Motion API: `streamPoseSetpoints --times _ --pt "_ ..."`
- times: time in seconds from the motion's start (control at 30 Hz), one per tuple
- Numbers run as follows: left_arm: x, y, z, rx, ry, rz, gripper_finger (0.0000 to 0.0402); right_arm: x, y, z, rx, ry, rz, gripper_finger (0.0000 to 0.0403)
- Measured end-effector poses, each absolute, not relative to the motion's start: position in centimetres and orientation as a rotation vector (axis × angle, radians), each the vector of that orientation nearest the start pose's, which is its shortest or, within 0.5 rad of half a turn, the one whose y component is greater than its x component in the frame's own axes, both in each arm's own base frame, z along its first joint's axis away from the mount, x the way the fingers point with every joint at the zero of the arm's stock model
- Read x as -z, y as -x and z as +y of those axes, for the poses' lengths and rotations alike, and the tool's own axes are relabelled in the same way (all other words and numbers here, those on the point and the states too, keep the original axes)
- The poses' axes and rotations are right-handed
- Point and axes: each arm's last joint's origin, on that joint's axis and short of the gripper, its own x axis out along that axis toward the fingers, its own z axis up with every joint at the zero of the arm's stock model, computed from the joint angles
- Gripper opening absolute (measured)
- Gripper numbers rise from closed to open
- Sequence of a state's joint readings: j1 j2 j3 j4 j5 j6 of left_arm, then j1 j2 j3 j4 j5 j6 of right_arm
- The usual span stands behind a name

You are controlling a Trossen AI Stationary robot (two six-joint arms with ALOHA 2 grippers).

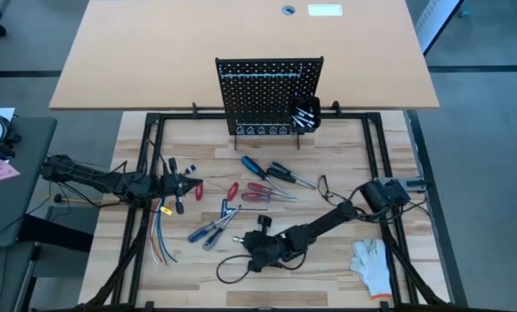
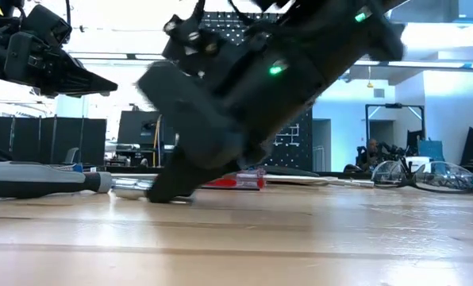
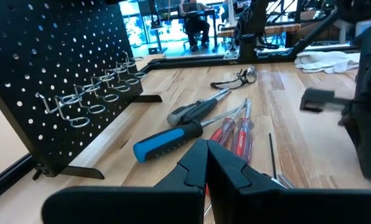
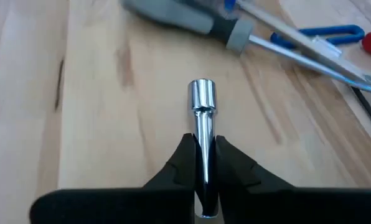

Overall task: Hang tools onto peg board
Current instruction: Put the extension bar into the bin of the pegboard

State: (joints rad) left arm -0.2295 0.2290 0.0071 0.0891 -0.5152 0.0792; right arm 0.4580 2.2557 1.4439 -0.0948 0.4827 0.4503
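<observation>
Low over the table, the right gripper [image 4: 204, 163] pinches a shiny silver socket bit [image 4: 202, 109] between nearly closed fingers.

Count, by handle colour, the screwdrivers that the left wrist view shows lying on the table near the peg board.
blue-handled screwdriver: 1
dark grey-handled screwdrivers: 2
red-handled screwdrivers: 2
Total: 5
</observation>
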Motion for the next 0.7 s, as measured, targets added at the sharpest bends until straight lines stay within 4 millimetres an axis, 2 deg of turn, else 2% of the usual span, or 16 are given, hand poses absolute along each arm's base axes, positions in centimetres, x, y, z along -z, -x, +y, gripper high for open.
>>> streamPoseSetpoints --times 0.23,0.33,0.5,0.7 --pt "-15.6 -10.8 -1.0 -0.28 -0.127 0.135 0.0 -13.7 -38.0 20.8 0.214 0.162 0.854 0.0034" --pt "-15.6 -10.8 -1.0 -0.28 -0.127 0.136 0.0 -15.6 -36.0 21.7 0.137 0.225 0.89 0.0036" --pt "-15.6 -10.8 -1.0 -0.28 -0.127 0.135 0.0 -17.4 -32.4 22.6 -0.077 0.109 1.006 0.0036" --pt "-15.6 -10.8 -1.0 -0.28 -0.127 0.136 0.0 -20.9 -29.4 22.8 -0.188 0.046 0.877 0.0037"
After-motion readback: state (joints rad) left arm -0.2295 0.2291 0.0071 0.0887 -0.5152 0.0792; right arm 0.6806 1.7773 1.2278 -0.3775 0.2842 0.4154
